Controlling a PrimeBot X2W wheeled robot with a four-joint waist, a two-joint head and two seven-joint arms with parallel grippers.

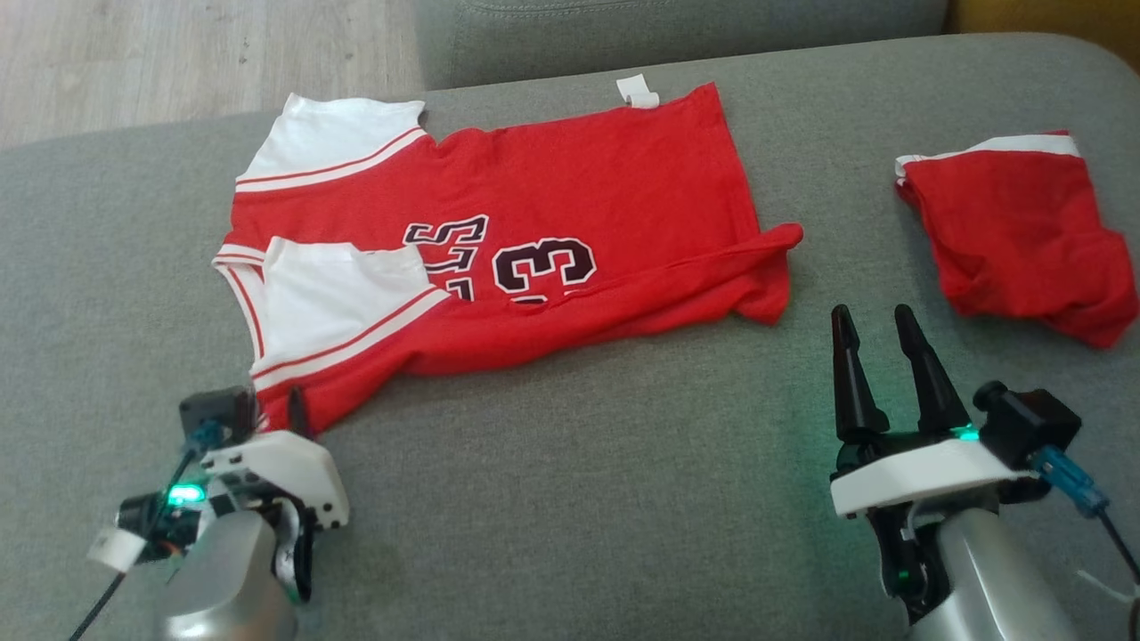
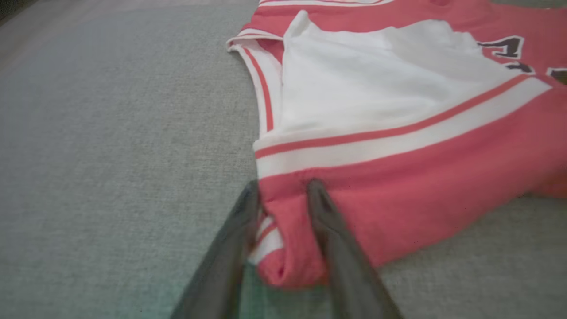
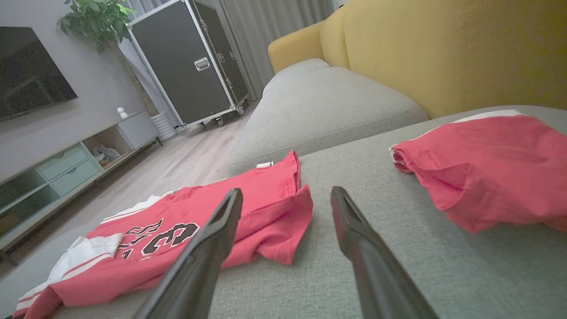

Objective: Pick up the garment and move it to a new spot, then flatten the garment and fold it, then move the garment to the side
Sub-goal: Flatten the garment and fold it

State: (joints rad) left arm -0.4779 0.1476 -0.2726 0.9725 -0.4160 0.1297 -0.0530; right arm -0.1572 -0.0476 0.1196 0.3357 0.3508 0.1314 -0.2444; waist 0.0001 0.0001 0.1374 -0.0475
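The left gripper (image 2: 282, 184) has its jaws set on either side of the near corner of the red basketball jersey with white shoulder panels and black numerals (image 2: 398, 177). Bunched cloth fills the gap between them, though I cannot tell whether they are clenched on it. The rest of the jersey lies spread across the grey woven sofa cushion (image 1: 570, 499), its near long edge folded over and a small white label (image 1: 638, 91) at its far hem. The right gripper (image 1: 873, 313) hovers over bare cushion just beside the jersey's hem corner, jaws released and holding nothing. Further right, well apart from the jersey, sits a folded red garment with white trim (image 1: 1015, 236). Beyond are a yellow sofa backrest (image 3: 443, 53) and a black wheeled flight case (image 3: 190, 62).
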